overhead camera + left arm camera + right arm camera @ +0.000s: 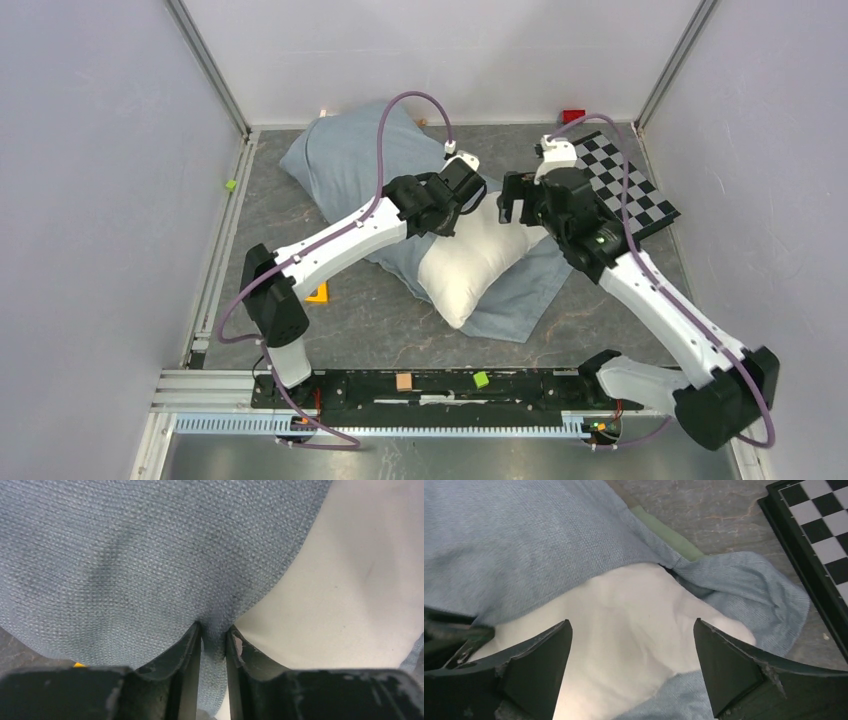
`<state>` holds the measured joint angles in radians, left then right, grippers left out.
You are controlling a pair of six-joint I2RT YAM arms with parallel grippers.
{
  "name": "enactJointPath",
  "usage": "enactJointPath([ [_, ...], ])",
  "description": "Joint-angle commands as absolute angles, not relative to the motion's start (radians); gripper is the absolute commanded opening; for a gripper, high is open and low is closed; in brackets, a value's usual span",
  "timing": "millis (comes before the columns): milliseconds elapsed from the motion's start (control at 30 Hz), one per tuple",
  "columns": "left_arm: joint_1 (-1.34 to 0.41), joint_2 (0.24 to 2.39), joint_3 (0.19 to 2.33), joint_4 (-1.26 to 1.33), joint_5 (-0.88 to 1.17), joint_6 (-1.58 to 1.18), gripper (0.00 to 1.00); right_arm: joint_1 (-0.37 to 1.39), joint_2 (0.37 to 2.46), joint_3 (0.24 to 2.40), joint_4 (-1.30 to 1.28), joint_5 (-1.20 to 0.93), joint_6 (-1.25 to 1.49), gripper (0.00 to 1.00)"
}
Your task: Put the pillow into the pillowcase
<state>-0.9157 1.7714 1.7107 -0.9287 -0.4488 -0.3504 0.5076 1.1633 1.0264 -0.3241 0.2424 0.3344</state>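
Surface: grey marbled tabletop [400, 335], boxed in by pale walls on three sides. A black-and-white checkered board [632, 185] lies at 2 o'clock; it is not part of the job.

Task things: the big wrinkled light blue-grey cloth pillowcase [345, 160] runs from 11 o'clock toward the table's centre. The plump plain white fabric pillow [470, 262] sits in its mouth. The far end is under blue cloth and the near end pokes out toward 6 o'clock, resting on the case's lower layer.

Left pincer [214, 630]: pressed together on the upper hem of the pillowcase, with a fold of blue weave caught between the fingers. The white pillow shows just at 3 o'clock of the pinch. I hold the hem here so the mouth stays lifted and cannot ride along with the pillow.

Right pincer [631, 625]: spread wide and gripping nothing. It hangs over the exposed white bulge, with the hem line at 12 o'clock of it. I judge this is a stance for pushing or taking hold of the pillow.

Judgement: roughly halfway. The uncovered end has yet to go in. Risk: the hem may slip from the left pinch once the pillow drags on it.
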Motion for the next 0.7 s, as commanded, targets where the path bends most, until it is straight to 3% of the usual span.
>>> enactJointPath([
  [0,-0.901,1.777,1.766,-0.874,-0.506,-0.345,0.29,0.499,1.022,1.069,-0.43,0.247,0.287,0.98],
  [100,-0.896,1.784,1.777,-0.873,-0.516,-0.344,0.21,0.5,0.943,0.979,-0.428,0.08,0.341,0.98],
  [267,-0.894,1.781,1.79,-0.874,-0.495,-0.344,0.05,0.524,0.795,0.666,-0.175,-0.148,0.6,0.98],
  [600,-0.938,1.711,1.861,-0.943,-0.412,-0.356,0.03,0.576,0.934,0.421,0.27,-0.06,0.901,0.98],
  [667,-0.992,1.72,1.954,-1.008,-0.414,-0.353,0.03,0.567,1.002,0.46,0.301,-0.022,0.897,0.9],
])
